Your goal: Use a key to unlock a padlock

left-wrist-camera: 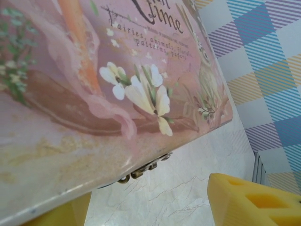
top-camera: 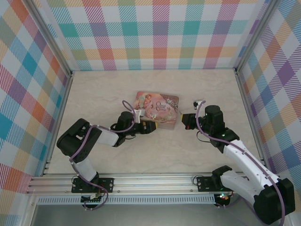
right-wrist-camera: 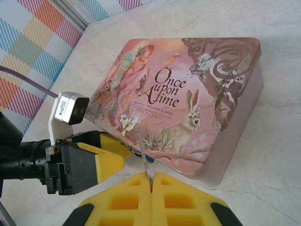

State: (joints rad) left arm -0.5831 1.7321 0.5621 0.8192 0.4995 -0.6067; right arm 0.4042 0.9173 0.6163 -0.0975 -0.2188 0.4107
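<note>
Right end effector (right-wrist-camera: 151,181): clamped on key (right-wrist-camera: 145,157), tip at tin's (right-wrist-camera: 197,94) near edge
Left end effector (left-wrist-camera: 150,212): fingers apart, beside tin
Risk: thin key may twist in your grip and miss the keyhole — padlock too small to tell

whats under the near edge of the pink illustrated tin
Small brassy metal pieces peek out beneath the pink illustrated rectangular tin's rim, above the marble-patterned table. Whatever they attach to is covered by the tin's overhang.

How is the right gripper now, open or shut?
The right gripper is shut on the key: in its wrist view the yellow fingers meet and the key sticks out between them toward the tin.
</note>
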